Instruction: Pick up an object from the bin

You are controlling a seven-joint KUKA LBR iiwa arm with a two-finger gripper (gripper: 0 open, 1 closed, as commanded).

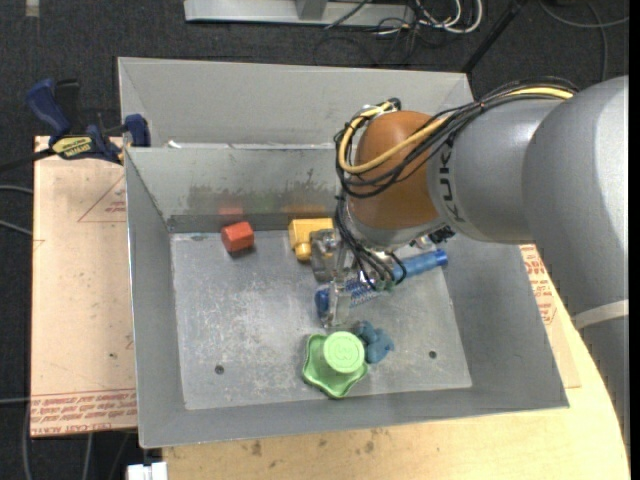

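**A:** Camera view puts you low in the bin (150,298). Where exactly?

**B:** My fingers (333,303) hang below the orange cover (395,173) on my wrist. The tips are close to the floor, a little toward the near wall from the middle. I cannot tell whether they stand open or closed, because cables and my own wrist crowd that spot. There is a blue bit (323,305) right at the tips, and I cannot tell whether it is a bin thing or part of me.

**A:** What lies closest?

**B:** A green cap (335,361), round with a wavy rim, lying flat. It sits just beside my tips, on the near-wall side, lower in the view. A small blue lump (377,344) touches its right edge.

**A:** And the others?

**B:** A yellow block (303,236) lies near, on my far side by the back wall. A red block (238,237) sits further left of it. A blue stick (427,262) pokes out from under my wrist on the right.

**A:** What does the next move turn on?

**B:** On that small offset, I judge. The cap is not under me but just to the near-wall side, so I would shift that way before going down. Being round, it has no long axis to line up with. The risk is catching the lump beside it.
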